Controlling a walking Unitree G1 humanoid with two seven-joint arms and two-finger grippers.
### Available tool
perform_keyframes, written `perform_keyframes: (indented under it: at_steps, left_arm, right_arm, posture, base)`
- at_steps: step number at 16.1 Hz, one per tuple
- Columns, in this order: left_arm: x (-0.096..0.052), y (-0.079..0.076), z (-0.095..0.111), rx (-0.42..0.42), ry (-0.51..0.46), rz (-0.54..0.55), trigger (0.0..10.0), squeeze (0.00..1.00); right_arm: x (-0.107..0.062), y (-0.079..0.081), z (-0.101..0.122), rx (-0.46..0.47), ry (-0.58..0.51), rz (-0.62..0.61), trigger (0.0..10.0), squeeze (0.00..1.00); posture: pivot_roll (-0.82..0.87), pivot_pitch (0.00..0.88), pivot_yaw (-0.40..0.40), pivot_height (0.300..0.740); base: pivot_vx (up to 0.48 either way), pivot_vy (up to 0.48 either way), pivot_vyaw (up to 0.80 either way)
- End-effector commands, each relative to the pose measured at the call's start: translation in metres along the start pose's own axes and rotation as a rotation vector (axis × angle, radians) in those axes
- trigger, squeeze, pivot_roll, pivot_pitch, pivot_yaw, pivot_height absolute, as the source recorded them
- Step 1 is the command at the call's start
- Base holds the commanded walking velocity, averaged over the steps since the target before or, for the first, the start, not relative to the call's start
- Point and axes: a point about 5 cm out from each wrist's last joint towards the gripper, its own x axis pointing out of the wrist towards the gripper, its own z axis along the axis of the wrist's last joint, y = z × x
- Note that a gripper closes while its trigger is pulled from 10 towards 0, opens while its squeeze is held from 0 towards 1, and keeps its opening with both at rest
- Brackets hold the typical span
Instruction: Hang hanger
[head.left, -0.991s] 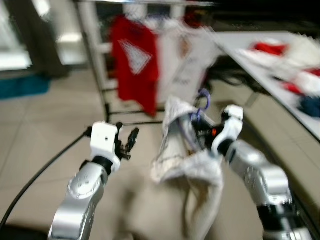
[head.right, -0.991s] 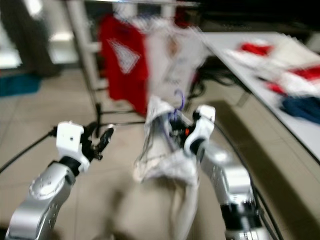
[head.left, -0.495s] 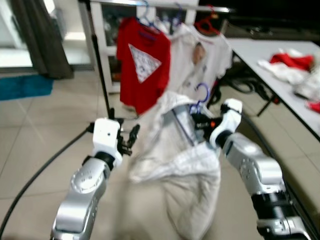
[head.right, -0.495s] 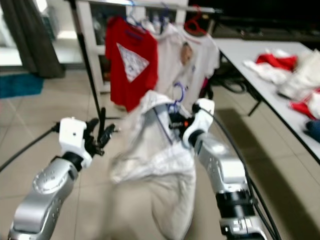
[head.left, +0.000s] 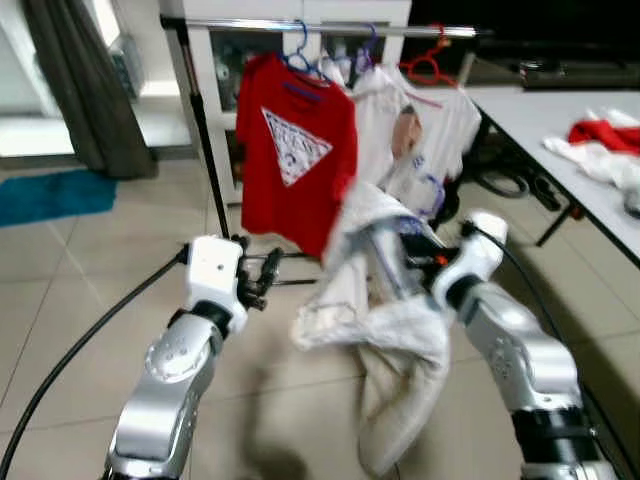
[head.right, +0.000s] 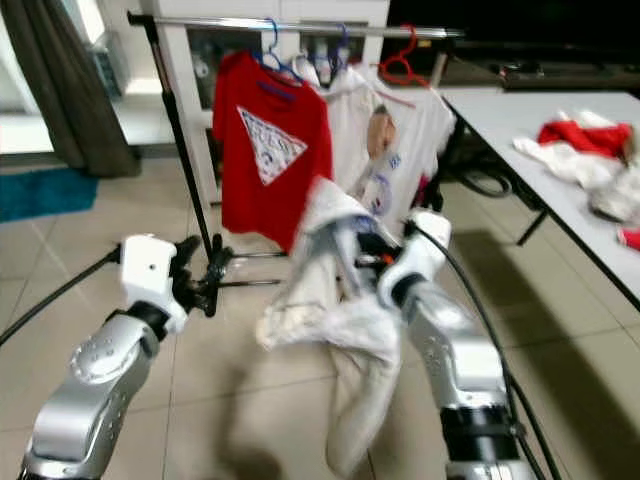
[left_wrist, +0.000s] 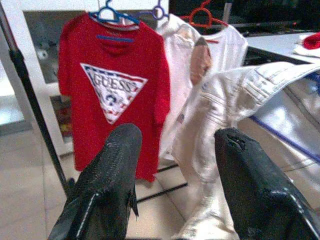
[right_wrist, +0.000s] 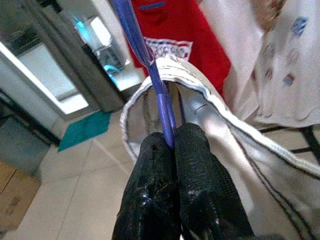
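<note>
Probably a home laundry corner: a clothes rail (head.right: 300, 25) with hung T-shirts (head.right: 272, 150), tiled floor (head.right: 60, 260), dark curtain (head.right: 60, 90), clothes-strewn table (head.right: 560, 140).

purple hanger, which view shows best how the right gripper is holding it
The right wrist view: the purple hanger runs straight between the right gripper fingers, shut on it. The eye views show it blurred above the white garment.

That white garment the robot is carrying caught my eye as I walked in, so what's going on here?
The right gripper is shut on a purple hanger with a white garment draped on it, holding it up short of the clothes rail. A red T-shirt and a white T-shirt already hang there. The left gripper is open and empty beside the garment. The hanger is not yet on the rail.
</note>
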Motion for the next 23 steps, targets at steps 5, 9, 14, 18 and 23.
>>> perform_keyframes:
  at_steps: [5,9,14,18,23]
  left_arm:
    - [0.01,0.008,0.006,0.026,-0.012,-0.011,10.0,0.0]
    - [0.02,0.007,0.008,0.022,-0.014,-0.053,10.0,0.0]
    - [0.023,0.006,0.008,0.028,-0.013,-0.078,10.0,0.0]
    - [0.02,0.008,0.005,0.034,-0.008,-0.064,10.0,0.0]
    - [0.018,0.009,0.005,0.026,-0.019,-0.033,10.0,0.0]
  right_arm:
    - [-0.005,0.006,0.016,-0.001,-0.108,-0.01,10.0,0.0]
    - [-0.009,0.01,0.012,-0.056,-0.115,-0.024,10.0,0.0]
    - [-0.008,0.012,0.014,-0.044,-0.127,-0.033,10.0,0.0]
    - [-0.003,0.015,0.018,-0.062,-0.13,-0.005,10.0,0.0]
    - [0.008,0.024,0.023,-0.098,-0.121,0.054,10.0,0.0]
  posture:
    - [0.03,0.0,0.033,0.74]
    - [0.02,0.0,0.091,0.74]
    - [0.03,0.0,0.099,0.74]
    - [0.05,0.0,0.066,0.74]
    - [0.05,0.0,0.032,0.74]
  base:
    - [0.425,0.0,0.0]
    - [0.426,0.0,0.0]
    - [0.427,0.0,0.48]
    - [0.427,0.0,0.0]
    - [0.422,0.0,0.0]
